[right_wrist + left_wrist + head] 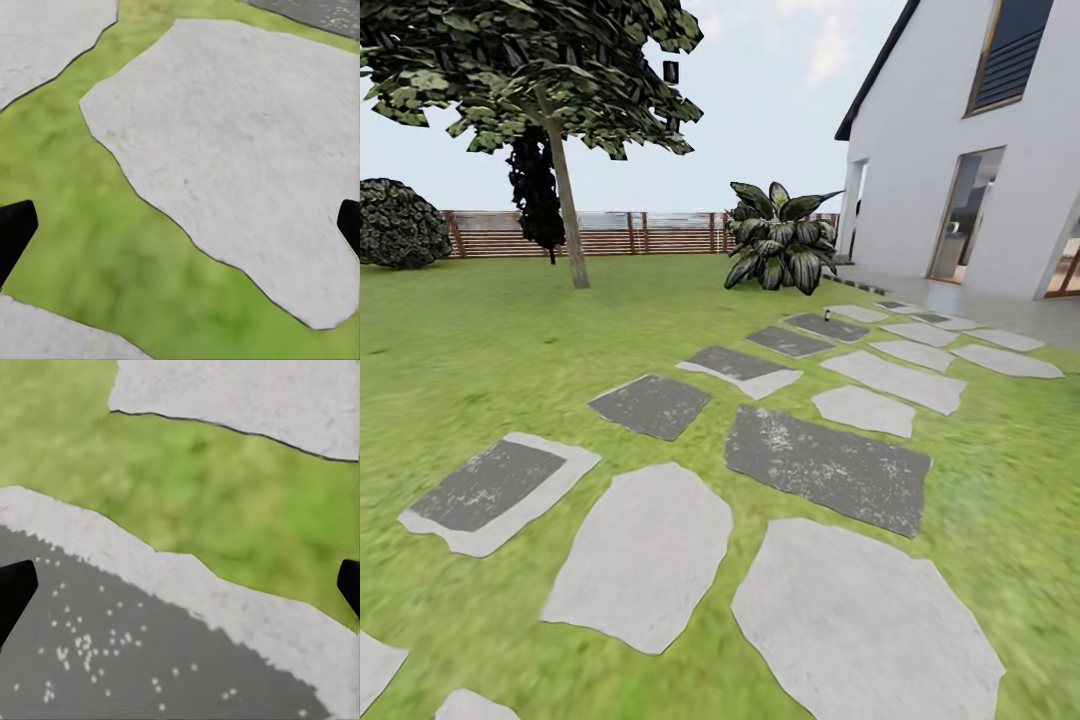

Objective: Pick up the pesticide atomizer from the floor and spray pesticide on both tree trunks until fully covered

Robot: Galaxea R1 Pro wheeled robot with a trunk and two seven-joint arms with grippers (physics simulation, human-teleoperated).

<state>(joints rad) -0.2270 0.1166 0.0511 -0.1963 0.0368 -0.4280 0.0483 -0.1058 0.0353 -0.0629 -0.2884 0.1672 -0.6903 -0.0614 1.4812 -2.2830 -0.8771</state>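
Nothing is done yet: my left gripper [180,585] and right gripper [180,225] hang spread and empty over paving stones [645,555], the pesticide atomizer [826,315] stands far ahead beside the shrub [780,245], the tree trunk [568,205] unsprayed

Stepping stones [825,465] run across the lawn [480,350] toward the house [960,150] at right, with a tree [567,200] left of a shrub [780,250] before the fence [630,233].

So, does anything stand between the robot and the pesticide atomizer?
Nothing visible does. The pesticide atomizer shows far off near the broad-leaved shrub; only flat stepping stones and grass lie between.
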